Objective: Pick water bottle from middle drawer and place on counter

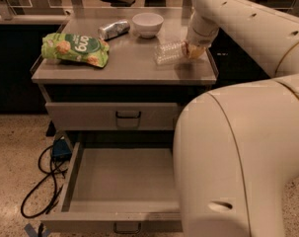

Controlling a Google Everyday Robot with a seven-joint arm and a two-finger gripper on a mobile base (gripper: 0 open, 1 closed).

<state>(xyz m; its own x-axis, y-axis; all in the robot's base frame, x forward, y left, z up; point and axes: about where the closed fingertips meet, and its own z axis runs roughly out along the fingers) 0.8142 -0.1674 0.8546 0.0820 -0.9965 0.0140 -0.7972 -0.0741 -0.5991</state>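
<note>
Setting: speckled floor, dark cabinets behind; grey metal counter (134, 65) on top of a drawer unit, low rims at its sides.
Floor, far left: black cable (39, 181) looped beside the unit.
Counter, left: green snack bag (75, 49) lying flat.
Counter, back: silvery can (113, 29) on its side, behind the bag.
Upper drawer (124, 115): shut.
Middle drawer (124, 179): pulled fully out, nothing visible in the part not hidden by my arm.
Counter, back centre: white bowl (148, 23), upright, just right of the can.
Water bottle (169, 52): out of the drawer, lying on its side on the counter's right half, in front of the bowl and apart from it.
Gripper (192, 50): mine, low over the counter at the bottle's right end, touching or very nearly touching it.
Grip state: cannot tell whether I am clamped on the bottle or clear of it.
Arm (247, 23): reaches in from the upper right; its near bulk fills the lower right and hides that side of the drawer.
Step, my judgement: the placing, nearly done.
Method: make sure the bottle bears fully on the metal, open fully and gently, pause, then lift straight up.
Risk: a ribbed round bottle on its side can roll; a sideways nudge sends it toward the bowl or the right rim.
</note>
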